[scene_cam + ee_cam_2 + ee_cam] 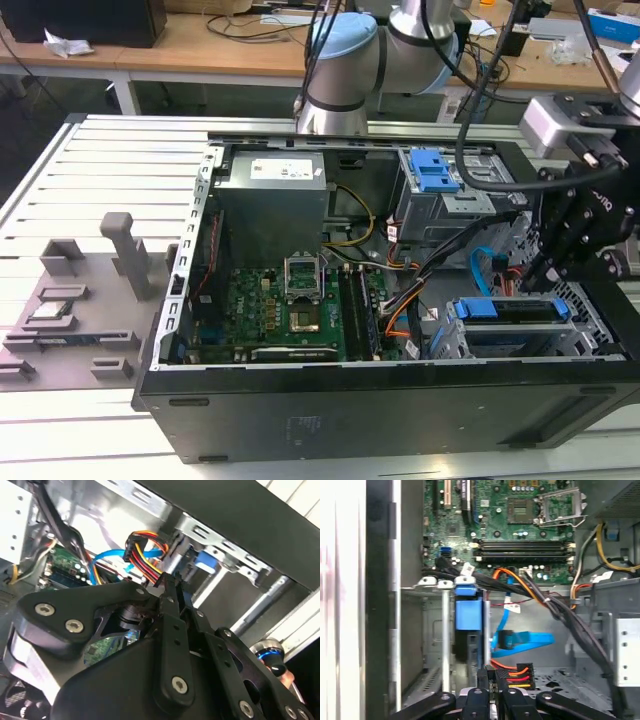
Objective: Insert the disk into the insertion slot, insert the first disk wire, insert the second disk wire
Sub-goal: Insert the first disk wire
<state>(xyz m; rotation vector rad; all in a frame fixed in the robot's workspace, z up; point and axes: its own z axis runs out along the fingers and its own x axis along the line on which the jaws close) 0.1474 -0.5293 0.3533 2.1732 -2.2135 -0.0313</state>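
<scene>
— Where is the first disk wire (517, 675) now?

— In the first wrist view, the gripper (492, 676) is closed on its small black plug. It is just beside the disk (468, 615), which sits in the insertion slot (432, 630) with its blue carrier showing.

— How will it handle?

— I judge it light. The wires are soft and bend easily, but the plug is stiff. So the hold belongs on the plug body, not on the wires, because pulling them could loosen the pins.

— And the second disk wire (532, 640)?

— It curves in a loop nearby, and the gripper does not touch it.
</scene>
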